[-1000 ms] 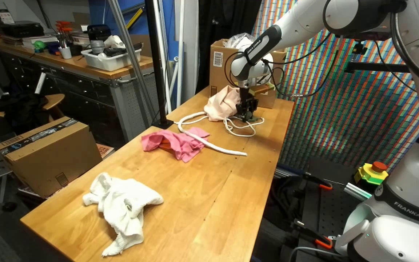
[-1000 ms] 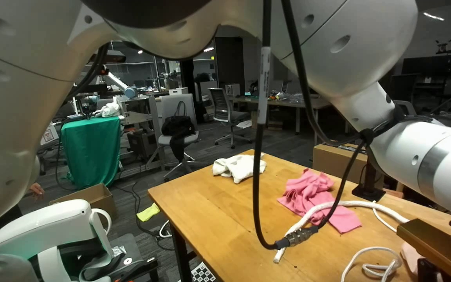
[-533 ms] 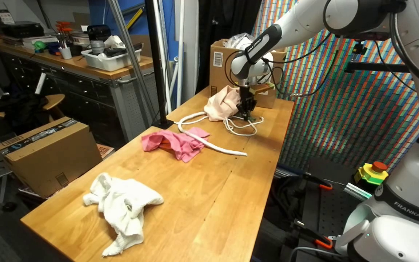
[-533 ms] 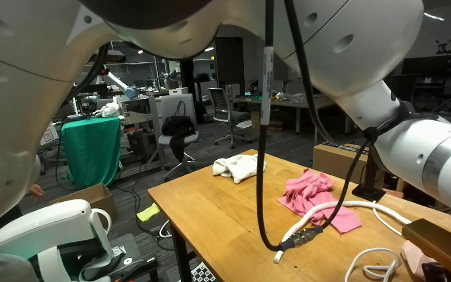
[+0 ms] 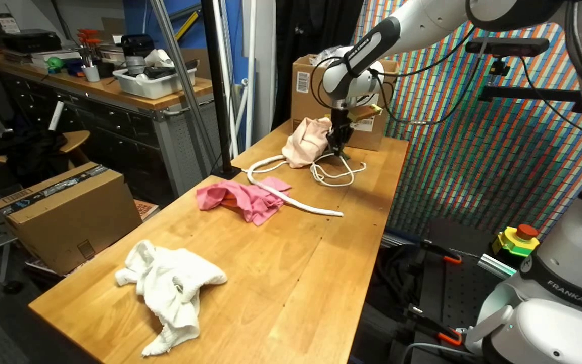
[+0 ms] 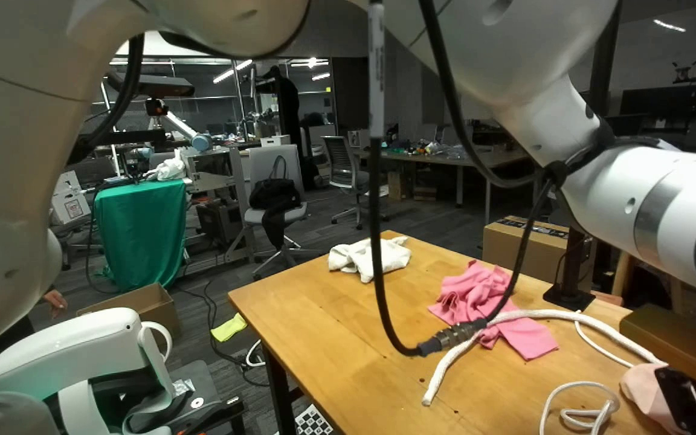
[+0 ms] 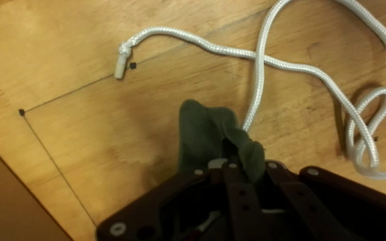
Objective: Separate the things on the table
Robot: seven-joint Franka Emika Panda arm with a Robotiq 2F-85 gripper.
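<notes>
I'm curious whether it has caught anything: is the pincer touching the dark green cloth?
Touching: in the wrist view, the dark green cloth is bunched between the fingertips of the pincer, its folds poking out beyond them.

The arm (image 5: 432, 23) is glossy white and round-jointed. Above the black hand (image 5: 339, 145) come a silver band (image 6: 655, 205) and a dark grey panel (image 5: 389, 33). Black cables (image 6: 376, 229) loop higher than the hand; pale round screw heads (image 7: 117, 229) stud it. Well apart from the hand, a black base ring (image 5: 574, 290) reads FRANKA EMIKA.
</notes>
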